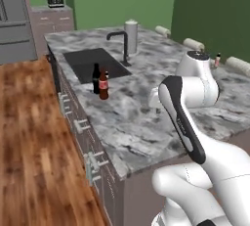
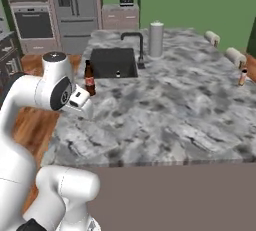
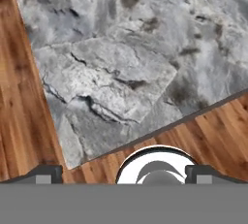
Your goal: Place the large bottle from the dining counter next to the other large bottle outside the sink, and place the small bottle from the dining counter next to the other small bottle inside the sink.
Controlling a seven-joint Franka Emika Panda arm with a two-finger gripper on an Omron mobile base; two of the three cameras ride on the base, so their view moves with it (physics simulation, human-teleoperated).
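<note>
Tool (image 3: 124,173) spread wide and empty, pointing straight down over the marbled surface (image 3: 121,68) near its corner. Arm folded, elbow high. Large bottle (image 1: 103,84) stands touching the dark bottle (image 1: 95,78) beside the sink (image 1: 88,61); small bottle (image 2: 242,77) sits far off.

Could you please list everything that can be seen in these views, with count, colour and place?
large bottle: 1, brown with red label, on the counter by the sink's near corner, beside the dark bottle
other large bottle: 1, black, same spot
small bottle: 1, pinkish-red, far edge of the counter
second small bottle: 1, tiny, inside the sink
sink: 1, dark grey, set in the counter
faucet: 1, black, behind the sink
canister: 1, grey, beside the faucet
dining counter: 1, grey-white marble
stools: pale cushions, far side
gripper: 1, dark tips, open, above the counter's corner
</note>
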